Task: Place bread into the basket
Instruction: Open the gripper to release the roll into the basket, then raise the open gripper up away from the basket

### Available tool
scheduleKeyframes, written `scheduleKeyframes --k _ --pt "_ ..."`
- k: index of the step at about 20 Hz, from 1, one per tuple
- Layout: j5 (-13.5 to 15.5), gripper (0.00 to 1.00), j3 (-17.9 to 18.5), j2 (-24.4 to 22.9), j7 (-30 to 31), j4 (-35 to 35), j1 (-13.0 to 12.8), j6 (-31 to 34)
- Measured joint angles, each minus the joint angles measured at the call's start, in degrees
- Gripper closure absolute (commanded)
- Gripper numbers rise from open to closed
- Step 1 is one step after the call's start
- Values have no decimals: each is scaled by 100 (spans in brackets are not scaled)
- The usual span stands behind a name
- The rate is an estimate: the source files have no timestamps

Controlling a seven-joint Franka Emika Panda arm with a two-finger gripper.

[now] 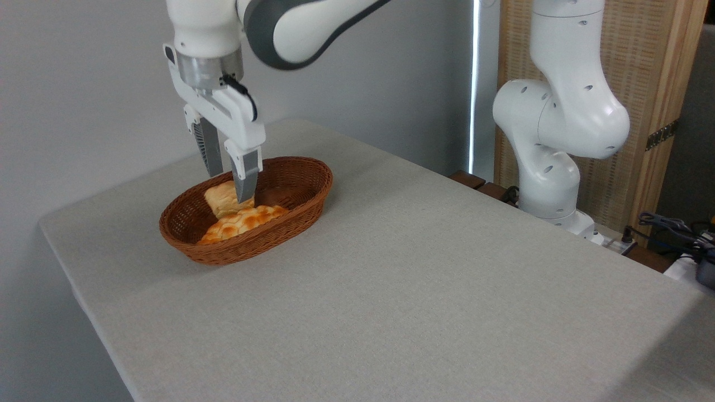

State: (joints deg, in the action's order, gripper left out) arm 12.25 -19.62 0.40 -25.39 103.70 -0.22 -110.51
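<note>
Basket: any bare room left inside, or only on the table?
The basket is crowded at its left and middle by the bun and braided loaf, under the open gripper. Its right end is bare. The table right of it is bare.

Your arm (290, 28) reaches in from the upper right, its white and grey forearm sloping down to a wrist that points straight down. Your pincer (229, 181) hangs vertical with its two fingers (246, 178) spread apart, gripping nothing. The arm's white base column (558, 139) stands upright at the right.
</note>
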Motion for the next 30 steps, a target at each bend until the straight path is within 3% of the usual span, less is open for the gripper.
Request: scheduleKeyframes --k 4,7,9,14,19,23,30 --pt "-726 0 255 -93 -53 -478 19 852" --pt "-1318 0 275 -91 -101 -603 19 1138" --pt "-1555 0 362 -88 -164 -687 13 1271" --pt "-1581 0 851 -62 -620 -847 4 1434" --pt "-1581 0 1443 -56 -847 -980 -259 1565" --pt "-1580 0 1522 -56 -851 -1004 -315 1789" --pt "-1321 0 1755 -70 -851 -1019 -335 1796"
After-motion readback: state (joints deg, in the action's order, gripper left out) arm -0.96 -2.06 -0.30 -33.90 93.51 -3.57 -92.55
